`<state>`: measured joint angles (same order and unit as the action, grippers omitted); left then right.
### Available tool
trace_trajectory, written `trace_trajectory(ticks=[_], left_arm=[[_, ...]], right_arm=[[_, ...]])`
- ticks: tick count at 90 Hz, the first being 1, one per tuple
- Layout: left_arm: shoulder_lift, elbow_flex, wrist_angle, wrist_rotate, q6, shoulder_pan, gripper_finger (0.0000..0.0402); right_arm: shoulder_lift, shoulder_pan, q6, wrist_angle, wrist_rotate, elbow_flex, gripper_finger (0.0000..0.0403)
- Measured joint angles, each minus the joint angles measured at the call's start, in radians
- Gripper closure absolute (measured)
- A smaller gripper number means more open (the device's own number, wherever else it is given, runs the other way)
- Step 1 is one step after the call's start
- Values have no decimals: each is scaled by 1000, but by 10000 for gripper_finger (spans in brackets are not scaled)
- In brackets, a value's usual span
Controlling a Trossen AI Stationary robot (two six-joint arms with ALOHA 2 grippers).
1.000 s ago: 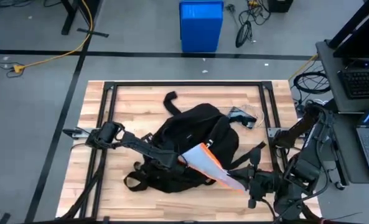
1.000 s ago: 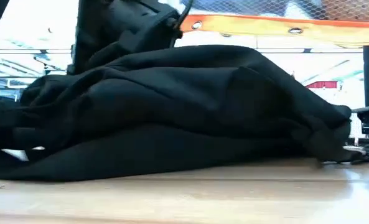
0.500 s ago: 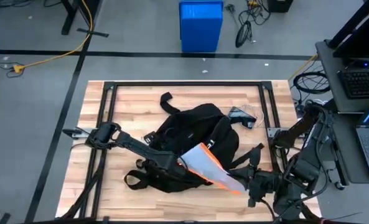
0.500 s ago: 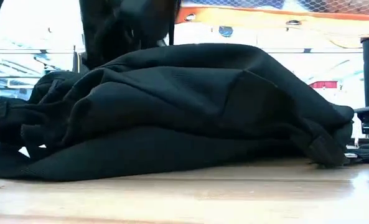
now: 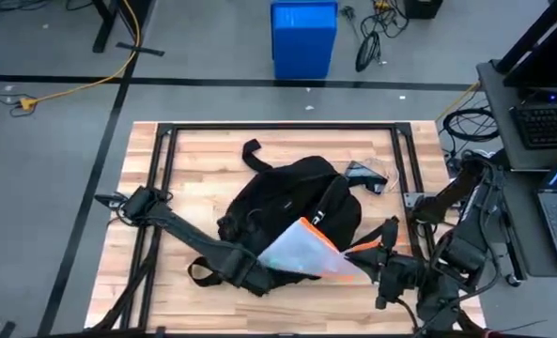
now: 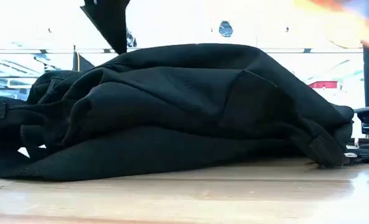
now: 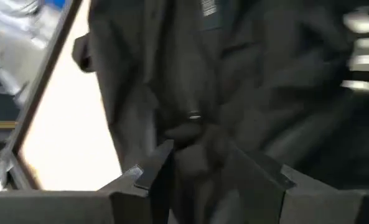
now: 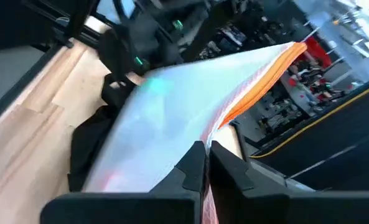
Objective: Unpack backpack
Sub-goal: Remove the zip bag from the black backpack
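Note:
The black backpack (image 5: pixel 292 202) lies slumped on the wooden table (image 5: pixel 193 160), one strap loop (image 5: pixel 252 150) trailing toward the far edge. My left gripper (image 5: pixel 248 274) is at the backpack's near left part with its fingers apart above the black fabric. My right gripper (image 5: pixel 364 260), to the backpack's near right, is shut on a flat white packet with an orange edge (image 5: pixel 304 249). The packet slants over the backpack's near side. In the low view the backpack (image 6: pixel 172 112) fills the width of the picture. Whether my left gripper, at the backpack's near left part, has any of the black fabric between its two fingers, one layer or several, I cannot tell. The backpack lies on the table. My right gripper pinches the packet's edge (image 8: pixel 204 138) between its two fingers, coming level from the table's right side. The packet stands out from the fingers toward the backpack, tilted, held above the table.
A small clear-wrapped item (image 5: pixel 364 176) lies on the table at the backpack's far right. A black metal frame (image 5: pixel 278 129) borders the tabletop. Bare wood shows at the far left and along the near edge.
My left gripper has drawn toward the table's near edge, and the backpack's near left part has stayed about where it was. My right gripper has stayed still holding the white packet, whose free end has swung: in the low view its orange edge has gone up to the picture's top.

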<state>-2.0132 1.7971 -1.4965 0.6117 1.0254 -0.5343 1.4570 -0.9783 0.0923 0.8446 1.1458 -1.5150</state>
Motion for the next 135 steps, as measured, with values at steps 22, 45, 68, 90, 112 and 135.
trace_trajectory(ticks=[22,45,68,90,112,135], left_arm=[[0,27,341,-45,-265,-78,260],[-42,28,684,-71,-532,-32,260],[-149,28,707,-137,-609,53,260],[-252,28,899,-188,-729,141,262],[-273,28,745,-179,-652,245,303],[-273,28,404,-98,-442,310,356]], right_arm=[[0,-14,-57,-52,46,0,403],[0,-55,-179,-193,49,0,403],[0,-104,-212,-201,59,0,403],[1,-117,-230,-217,60,0,403],[1,-117,-235,-229,62,0,403],[1,-117,-235,-233,64,0,403]])
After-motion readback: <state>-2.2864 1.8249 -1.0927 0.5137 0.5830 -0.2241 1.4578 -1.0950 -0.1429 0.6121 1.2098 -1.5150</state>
